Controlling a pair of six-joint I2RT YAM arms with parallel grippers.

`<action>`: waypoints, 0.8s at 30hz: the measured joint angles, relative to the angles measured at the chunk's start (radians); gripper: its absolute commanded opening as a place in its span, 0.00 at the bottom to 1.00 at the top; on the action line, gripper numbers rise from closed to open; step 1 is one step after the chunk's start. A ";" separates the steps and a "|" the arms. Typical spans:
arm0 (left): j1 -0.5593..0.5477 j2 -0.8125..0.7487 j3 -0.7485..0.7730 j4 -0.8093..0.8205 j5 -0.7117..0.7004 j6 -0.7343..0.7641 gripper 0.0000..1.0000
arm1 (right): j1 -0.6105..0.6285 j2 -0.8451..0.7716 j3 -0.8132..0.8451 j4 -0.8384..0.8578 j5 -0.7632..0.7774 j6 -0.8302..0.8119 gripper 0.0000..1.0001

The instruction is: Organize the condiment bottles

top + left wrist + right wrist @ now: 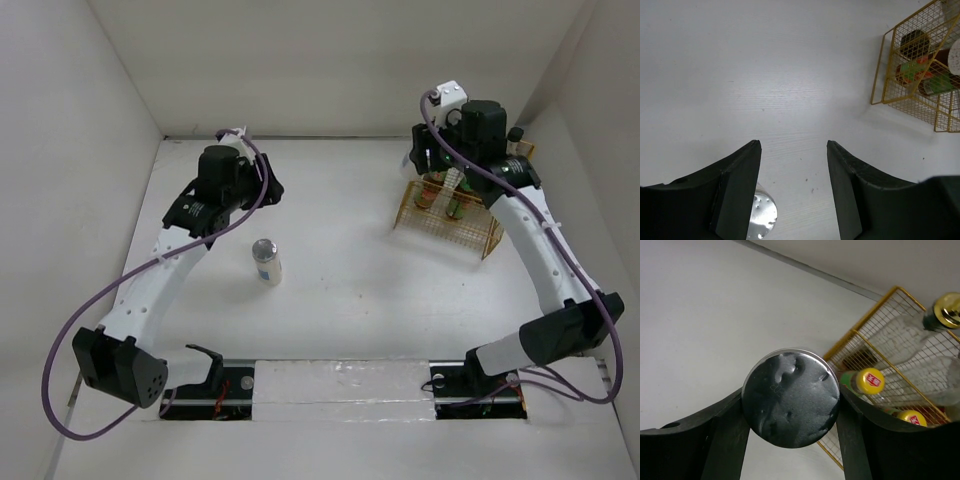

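My right gripper (791,392) is shut on a silver-topped white shaker (790,399), whose round lid fills the gap between the fingers. It hangs at the left edge of the yellow wire basket (855,335), which holds two yellow-capped sauce bottles (871,381) and clear glass bottles with a gold pourer (947,310). A second silver-topped shaker (266,262) stands alone on the table. My left gripper (272,190) is open and empty above and beyond it. In the left wrist view that shaker's lid (761,217) peeks from behind the left finger. A black-knobbed jar (914,42) sits in the basket.
The basket (470,235) stands at the back right near the enclosure's right wall. White walls close in the table on the left, back and right. Both arm bases sit at the near edge.
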 measured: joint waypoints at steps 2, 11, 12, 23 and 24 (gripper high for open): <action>0.000 0.020 0.011 0.000 0.001 0.000 0.51 | -0.044 0.000 0.003 -0.012 -0.003 -0.003 0.24; 0.000 0.097 0.066 -0.001 0.004 0.000 0.51 | -0.149 0.020 -0.039 -0.045 -0.048 -0.010 0.23; 0.000 0.102 0.072 0.000 0.005 0.000 0.51 | -0.154 0.020 -0.050 -0.045 -0.053 -0.010 0.21; 0.000 0.136 0.107 0.002 0.007 0.001 0.51 | -0.165 -0.061 -0.156 -0.024 -0.099 -0.021 0.20; 0.000 0.140 0.108 0.002 0.007 0.001 0.51 | -0.165 -0.063 -0.161 -0.026 -0.101 -0.021 0.20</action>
